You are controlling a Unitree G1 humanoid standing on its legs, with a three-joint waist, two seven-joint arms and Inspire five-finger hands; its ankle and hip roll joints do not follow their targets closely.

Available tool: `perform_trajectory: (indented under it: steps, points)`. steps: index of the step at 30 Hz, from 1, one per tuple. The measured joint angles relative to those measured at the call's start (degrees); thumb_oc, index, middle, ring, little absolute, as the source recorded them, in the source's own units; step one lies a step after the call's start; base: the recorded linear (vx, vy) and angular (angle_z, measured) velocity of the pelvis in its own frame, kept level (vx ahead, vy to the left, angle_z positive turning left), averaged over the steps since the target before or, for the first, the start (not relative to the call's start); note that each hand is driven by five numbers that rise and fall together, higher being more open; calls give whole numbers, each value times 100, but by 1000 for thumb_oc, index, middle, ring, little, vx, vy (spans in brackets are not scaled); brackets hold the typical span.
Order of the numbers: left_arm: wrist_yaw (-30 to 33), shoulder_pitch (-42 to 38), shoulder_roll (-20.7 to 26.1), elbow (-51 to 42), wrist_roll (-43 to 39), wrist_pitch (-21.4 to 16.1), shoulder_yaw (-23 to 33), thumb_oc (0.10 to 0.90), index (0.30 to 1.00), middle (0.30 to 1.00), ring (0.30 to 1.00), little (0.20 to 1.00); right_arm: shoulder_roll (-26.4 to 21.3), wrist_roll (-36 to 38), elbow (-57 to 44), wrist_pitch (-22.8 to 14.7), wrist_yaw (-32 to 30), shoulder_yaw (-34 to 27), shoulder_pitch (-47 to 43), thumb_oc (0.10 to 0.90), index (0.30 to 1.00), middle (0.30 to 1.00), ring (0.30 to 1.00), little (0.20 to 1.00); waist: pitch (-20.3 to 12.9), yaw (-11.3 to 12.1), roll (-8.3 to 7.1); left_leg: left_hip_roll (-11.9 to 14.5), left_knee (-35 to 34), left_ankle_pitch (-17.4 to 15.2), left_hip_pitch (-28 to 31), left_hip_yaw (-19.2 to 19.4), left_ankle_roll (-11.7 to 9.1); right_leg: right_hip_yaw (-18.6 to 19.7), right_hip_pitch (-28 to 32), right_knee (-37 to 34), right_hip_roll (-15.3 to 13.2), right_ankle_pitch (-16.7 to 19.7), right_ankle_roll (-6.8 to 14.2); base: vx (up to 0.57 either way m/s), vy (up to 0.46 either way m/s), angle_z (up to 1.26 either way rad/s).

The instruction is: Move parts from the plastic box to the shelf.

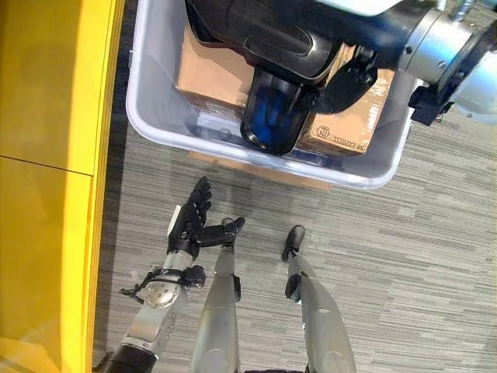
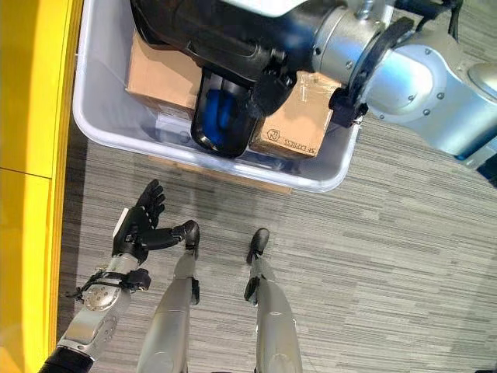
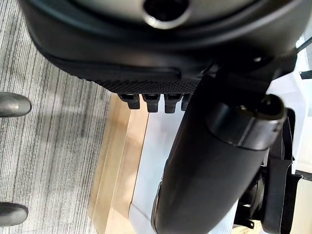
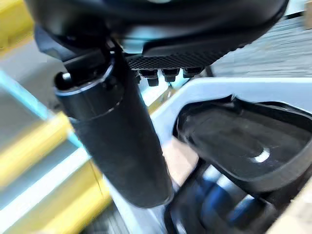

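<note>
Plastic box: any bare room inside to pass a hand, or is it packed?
Packed. The black part and cardboard boxes take up most of the plastic box, with the right hand over the part. Bare floor lies between box and yellow shelf, around the open left hand.

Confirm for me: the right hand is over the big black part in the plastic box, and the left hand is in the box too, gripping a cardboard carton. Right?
Not quite. The left hand is outside the plastic box, open over the grey floor and holding nothing, as the left eye view shows. The rest holds: the right hand is over the black part above the cardboard cartons.
</note>
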Motion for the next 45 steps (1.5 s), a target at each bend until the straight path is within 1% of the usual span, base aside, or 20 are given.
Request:
perform_trajectory:
  steps: [1,2,5,6,7,8,9,10,16,19,21,23,25,29,31,36,40,45]
  points:
    - [0,0,32,-1,1,0,1,900,1000,1000,1000,1000,0,-113,1,-8,11,24,-3,900,1000,1000,1000,1000,-1,0,-36,1,1,6,-28,-16,-7,-13,-17,0,0,0,0,2,-15,3]
    - [-2,13,118,-4,3,0,1,900,1000,1000,1000,1000,5,-229,1,-10,8,26,-3,900,1000,1000,1000,1000,4,10,-115,1,4,7,-47,-10,-9,-11,-39,0,1,0,-1,0,0,0]
    - [-8,150,415,-17,9,1,98,900,1000,1000,1000,1000,10,-619,22,-20,33,35,2,900,1000,1000,1000,1000,-6,4,-396,20,6,8,-54,-11,-10,-13,-44,-8,21,0,-1,32,-10,0]
    - [-10,192,493,-19,10,0,136,900,1000,1000,1000,1000,19,-900,51,-20,26,32,2,900,1000,1000,1000,1000,-13,14,-481,29,8,7,-60,-15,-11,-19,-41,-10,29,-2,0,97,-34,5]
    - [-40,255,659,-18,12,7,151,900,1000,1000,1000,1000,62,-1457,102,-14,48,89,13,900,1000,1000,1000,1000,-83,20,-587,42,10,-17,-95,-50,-40,-29,-40,-23,54,-30,3,8,-19,8]
    - [-89,321,774,-26,12,5,203,900,1000,1000,1000,1000,87,-1681,114,-12,55,176,16,900,1000,1000,1000,1000,-139,25,-670,55,24,-31,-124,-80,-60,-34,-39,-44,74,-39,-8,11,-22,8]
    - [-111,404,882,-17,15,6,244,900,1000,1000,1000,1000,145,-1989,114,-22,145,191,41,900,1000,1000,1000,1000,-219,48,-785,75,31,-17,-161,-85,-77,-42,-50,-98,108,-10,-33,12,-21,4]
    - [-106,402,940,18,15,17,277,900,1000,1000,1000,1000,196,-2136,115,-20,194,188,39,900,1000,1000,1000,1000,-251,54,-831,92,30,-13,-172,-88,-87,-57,-52,-109,118,-14,-39,102,-32,9]
    - [-112,414,914,5,14,30,350,900,1000,1000,1000,1000,407,-2809,301,-87,180,146,-12,900,1000,1000,1000,1000,-267,184,-854,92,27,-6,-209,-167,-102,-105,-21,-177,136,-11,-39,7,-9,4]
    - [-109,441,910,6,14,52,347,900,1000,1000,1000,1000,417,-3150,539,-76,171,149,-10,900,1000,1000,1000,1000,-267,187,-855,91,34,1,-261,-209,-112,-169,-29,-195,139,-9,-41,7,-9,8]
    - [-106,482,891,6,13,94,350,900,1000,1000,1000,1000,417,-3342,640,21,163,148,-11,900,1000,1000,1000,1000,-268,185,-855,90,32,3,-274,-229,-115,-180,-29,-210,143,-8,-42,3,-3,2]
    - [-106,509,889,6,13,102,349,900,1000,1000,1000,1000,417,-3352,662,65,154,147,-11,900,1000,1000,1000,1000,-268,181,-855,91,31,3,-276,-230,-115,-178,-30,-217,145,-8,-42,0,0,0]
    - [-106,525,884,-1,14,101,353,900,1000,1000,1000,1000,417,-3585,762,65,113,147,-12,900,1000,1000,1000,1000,-269,176,-857,100,32,2,-307,-251,-115,-190,-43,-234,159,-7,-44,0,0,0]
    - [-101,537,875,-9,13,105,362,900,1000,1000,1000,1000,415,-3606,809,132,17,147,-18,900,1000,1000,1000,1000,-269,170,-857,102,34,3,-370,-258,-115,-193,-103,-233,163,-3,-49,0,0,0]
    - [-97,550,873,-11,13,105,377,900,1000,1000,1000,1000,415,-3815,884,134,-94,146,-22,900,1000,1000,1000,1000,-269,166,-857,101,34,3,-375,-265,-115,-198,-103,-233,162,-3,-49,0,0,0]
    - [-69,572,874,-12,13,105,415,900,1000,1000,1000,1000,284,-3973,1032,160,-214,146,-14,900,1000,1000,1000,1000,-269,151,-857,96,89,2,-441,-309,-115,-243,-121,-228,161,-3,-49,-2,5,4]
    - [-68,634,885,-17,12,106,417,900,1000,1000,1000,1000,285,-4243,1406,188,-273,146,-7,900,1000,1000,1000,1000,-269,167,-858,91,94,2,-461,-309,-115,-247,-133,-224,157,-3,-50,0,0,0]
    - [-59,634,887,-19,9,103,423,900,1000,1000,1000,1000,286,-4259,1567,239,-400,146,-7,900,1000,1000,1000,1000,-269,151,-858,94,138,3,-615,-305,-115,-229,-314,-162,148,0,-54,-24,7,-2]
